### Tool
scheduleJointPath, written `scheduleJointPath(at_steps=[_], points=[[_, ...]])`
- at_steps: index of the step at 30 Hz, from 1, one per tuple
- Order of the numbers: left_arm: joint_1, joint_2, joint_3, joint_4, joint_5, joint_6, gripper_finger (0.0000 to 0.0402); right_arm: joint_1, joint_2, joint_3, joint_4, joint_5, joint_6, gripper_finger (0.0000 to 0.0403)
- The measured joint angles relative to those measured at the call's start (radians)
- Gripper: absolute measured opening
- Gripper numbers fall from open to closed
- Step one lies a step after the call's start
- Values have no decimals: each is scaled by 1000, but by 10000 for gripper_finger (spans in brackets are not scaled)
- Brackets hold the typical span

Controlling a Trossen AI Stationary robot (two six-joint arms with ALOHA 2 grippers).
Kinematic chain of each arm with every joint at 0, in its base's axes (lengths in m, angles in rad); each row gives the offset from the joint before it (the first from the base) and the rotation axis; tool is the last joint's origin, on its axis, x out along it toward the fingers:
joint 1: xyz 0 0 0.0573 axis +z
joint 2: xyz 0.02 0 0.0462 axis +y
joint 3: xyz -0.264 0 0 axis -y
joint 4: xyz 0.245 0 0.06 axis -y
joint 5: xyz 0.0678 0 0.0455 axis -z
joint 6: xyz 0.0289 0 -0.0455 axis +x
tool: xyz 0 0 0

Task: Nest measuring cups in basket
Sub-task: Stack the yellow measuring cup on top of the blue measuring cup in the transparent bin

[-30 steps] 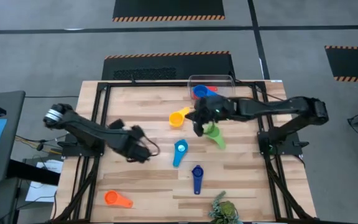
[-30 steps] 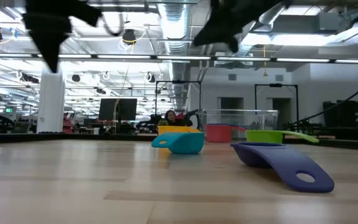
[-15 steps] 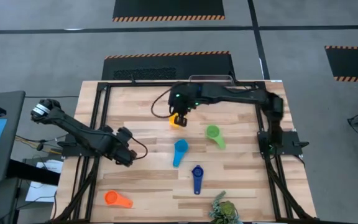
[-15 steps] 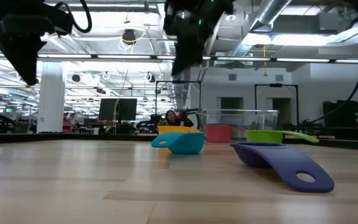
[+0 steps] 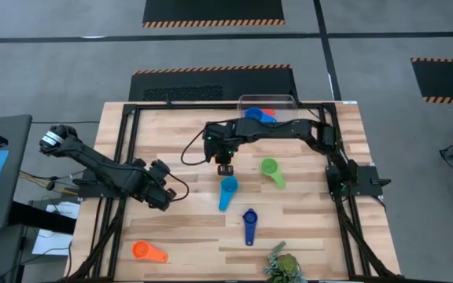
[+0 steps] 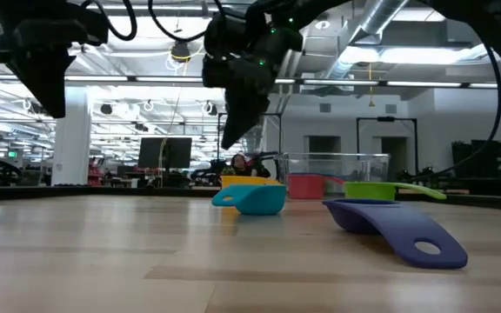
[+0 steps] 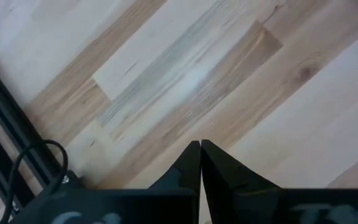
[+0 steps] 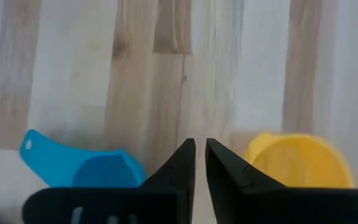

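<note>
Our right gripper (image 5: 224,167), fingers nearly pressed together and empty, hangs mid-worktop between the yellow cup (image 8: 298,158) and light blue cup (image 5: 227,189), so we should spread them before gripping a handle and carrying it to the basket (image 5: 270,101) at the far edge.

Right claw (image 5: 224,167) hangs between two measuring cups (image 8: 79,163).

We see even, bright overhead light; ceiling lamps (image 6: 179,50) glare, and the arms are dark silhouettes.
</note>
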Motion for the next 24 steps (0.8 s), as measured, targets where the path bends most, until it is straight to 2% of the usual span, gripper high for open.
scheduleJointPath(at_steps=[5, 9, 14, 18, 20, 24], points=[[0, 0, 0, -3, 0, 0, 0, 1, -10, 2, 31, 3, -38, 99], [0, 0, 0, 1, 0, 0, 0, -5, 15, -2, -43, 9, -37, 132], [0, 0, 0, 1, 1, 0, 0, -13, 54, 2, -25, 71, -27, 165], [0, 0, 0, 10, 4, 3, 0, -21, 71, -5, -48, 110, -2, 176], [0, 0, 0, 22, 4, 17, 0, -26, 79, 0, -9, 112, 0, 177], [0, 0, 0, 28, 3, 37, 0, -34, 81, -3, -36, 112, 17, 173]])
